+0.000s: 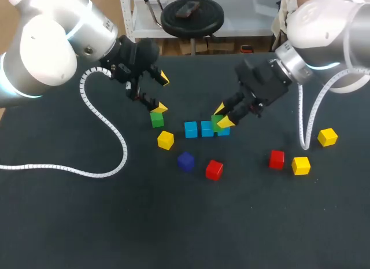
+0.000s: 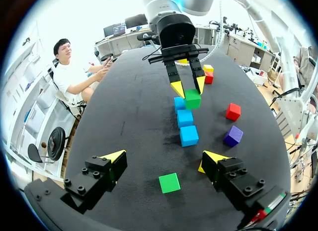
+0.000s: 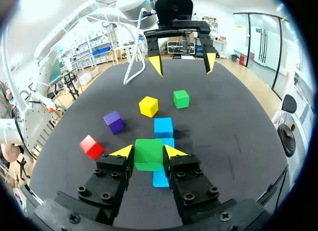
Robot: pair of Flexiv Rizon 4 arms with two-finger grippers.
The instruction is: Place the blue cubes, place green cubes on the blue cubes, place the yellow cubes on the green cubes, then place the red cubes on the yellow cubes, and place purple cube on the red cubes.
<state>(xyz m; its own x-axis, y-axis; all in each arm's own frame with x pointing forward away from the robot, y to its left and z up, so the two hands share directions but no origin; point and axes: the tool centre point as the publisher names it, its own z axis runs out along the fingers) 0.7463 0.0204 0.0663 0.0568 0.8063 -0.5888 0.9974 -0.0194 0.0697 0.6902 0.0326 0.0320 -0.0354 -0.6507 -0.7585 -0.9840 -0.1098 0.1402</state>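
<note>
While right pincer (image 3: 149,151) clamps green cube (image 3: 148,156) over blue cubes (image 3: 163,126), left pincer (image 2: 163,157) wide apart, empty.

Left pincer (image 1: 162,93) agape, right pincer (image 1: 222,117) tight around green cube (image 3: 149,154).

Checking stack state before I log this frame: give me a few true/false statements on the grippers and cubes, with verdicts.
1. The right gripper is shut on a green cube. True.
2. The left gripper holds the second green cube. False: it is open, and that cube lies on the table under it.
3. Three blue cubes lie in a row. True.
4. The purple cube sits on top of a red cube. False: both rest on the table, side by side and apart.
</note>
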